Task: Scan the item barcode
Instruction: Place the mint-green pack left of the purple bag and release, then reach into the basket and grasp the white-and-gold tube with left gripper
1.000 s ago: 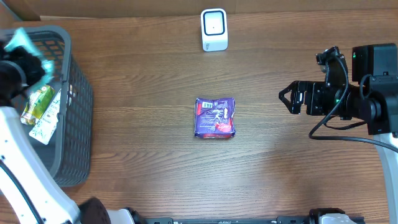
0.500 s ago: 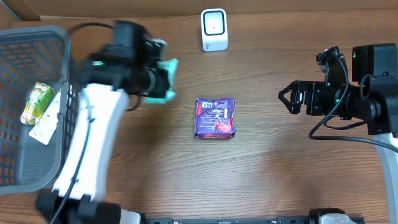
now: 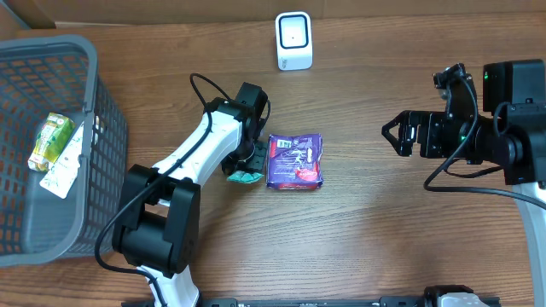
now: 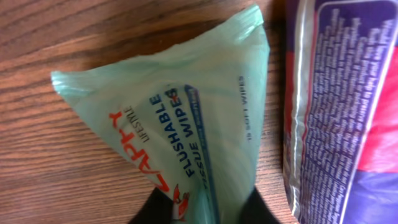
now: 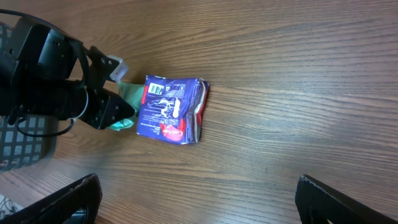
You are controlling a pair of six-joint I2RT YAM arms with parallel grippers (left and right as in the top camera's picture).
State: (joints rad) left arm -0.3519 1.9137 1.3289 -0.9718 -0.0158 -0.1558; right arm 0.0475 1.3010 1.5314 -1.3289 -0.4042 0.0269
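A green pack of flushable wipes (image 4: 180, 106) lies on the wooden table, its end pinched between the fingertips of my left gripper (image 4: 202, 213). In the overhead view that gripper (image 3: 245, 170) is low over the pack (image 3: 248, 177), just left of a purple snack packet (image 3: 295, 160). The packet (image 5: 168, 109) lies flat with a white barcode patch facing up. The white scanner (image 3: 293, 40) stands at the table's back edge. My right gripper (image 3: 394, 136) hovers wide open at the right, nothing between its fingers (image 5: 84, 190).
A grey mesh basket (image 3: 107, 128) stands at the left edge, holding a green-yellow carton (image 3: 49, 141) and a white packet. Bare wood stretches between the purple packet and my right arm (image 3: 503, 128).
My left arm swung out of the basket with the green pack, crossed to the right and came down beside the purple packet. The right arm has not moved.
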